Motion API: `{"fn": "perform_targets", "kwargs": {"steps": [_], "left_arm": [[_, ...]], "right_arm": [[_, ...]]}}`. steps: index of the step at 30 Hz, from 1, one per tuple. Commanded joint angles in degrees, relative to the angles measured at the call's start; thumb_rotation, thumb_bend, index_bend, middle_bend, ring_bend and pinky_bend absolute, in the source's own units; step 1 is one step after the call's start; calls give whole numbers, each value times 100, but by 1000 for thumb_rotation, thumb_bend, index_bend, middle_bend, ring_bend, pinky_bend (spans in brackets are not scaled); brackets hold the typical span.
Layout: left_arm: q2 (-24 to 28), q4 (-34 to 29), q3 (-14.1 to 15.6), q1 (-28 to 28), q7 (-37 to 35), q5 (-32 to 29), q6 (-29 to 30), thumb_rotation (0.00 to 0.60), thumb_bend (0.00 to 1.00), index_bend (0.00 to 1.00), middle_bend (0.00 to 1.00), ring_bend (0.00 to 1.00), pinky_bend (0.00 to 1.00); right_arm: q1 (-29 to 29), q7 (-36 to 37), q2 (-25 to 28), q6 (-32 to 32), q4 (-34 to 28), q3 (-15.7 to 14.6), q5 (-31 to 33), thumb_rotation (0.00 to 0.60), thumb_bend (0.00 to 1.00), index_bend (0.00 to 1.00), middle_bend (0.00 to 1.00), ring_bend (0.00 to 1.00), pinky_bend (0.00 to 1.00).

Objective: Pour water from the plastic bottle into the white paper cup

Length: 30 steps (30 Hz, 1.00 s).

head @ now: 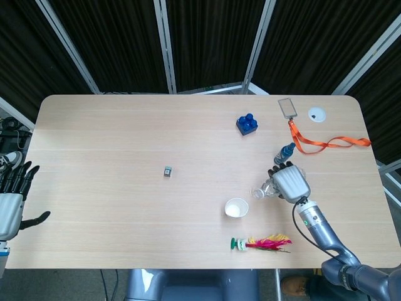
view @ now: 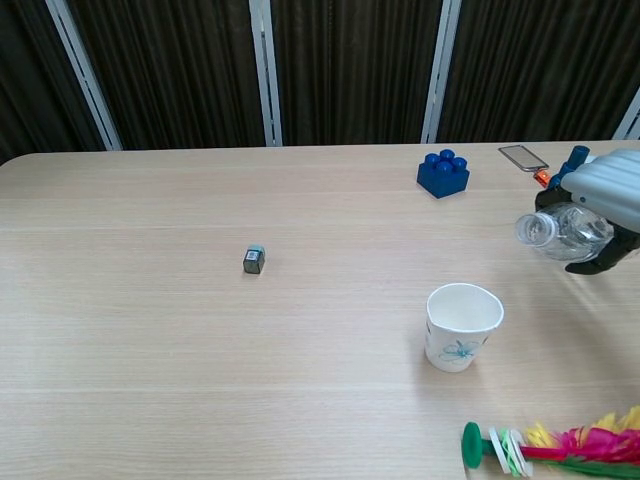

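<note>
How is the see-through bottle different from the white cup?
The plastic bottle is clear, but the white paper cup is solid white with a small blue flower print. The bottle is tipped on its side, up off the table in the right hand, while the cup stands upright on the table by itself. The bottle's opening is narrow and points sideways toward the cup; the cup's is wide and faces up. Both are open on top, with no lid.
</note>
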Motion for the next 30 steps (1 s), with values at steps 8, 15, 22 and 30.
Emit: {"fn": "perform_targets", "kwargs": {"steps": [8, 15, 22, 30], "left_arm": [[7, -2, -5, -4, 6, -32, -26, 600, 0, 0, 0, 0, 0], [2, -14, 0, -11, 54, -62, -63, 600, 0, 0, 0, 0, 0], [6, -20, -2, -14, 66, -85, -80, 600, 0, 0, 0, 0, 0], [9, -46, 18, -16, 88, -79, -105, 600, 0, 0, 0, 0, 0]], "right_arm": [[28, -691, -49, -234, -366, 181, 372, 600, 474, 520, 577, 494, 454], [33, -1135, -89, -200, -509, 235, 469, 600, 474, 519, 579, 497, 457], [9, -1315, -151, -93, -394, 161, 365, 600, 474, 519, 581, 499, 460], [-6, -1661, -253, -38, -421, 131, 347, 600, 475, 519, 581, 500, 460]]}}
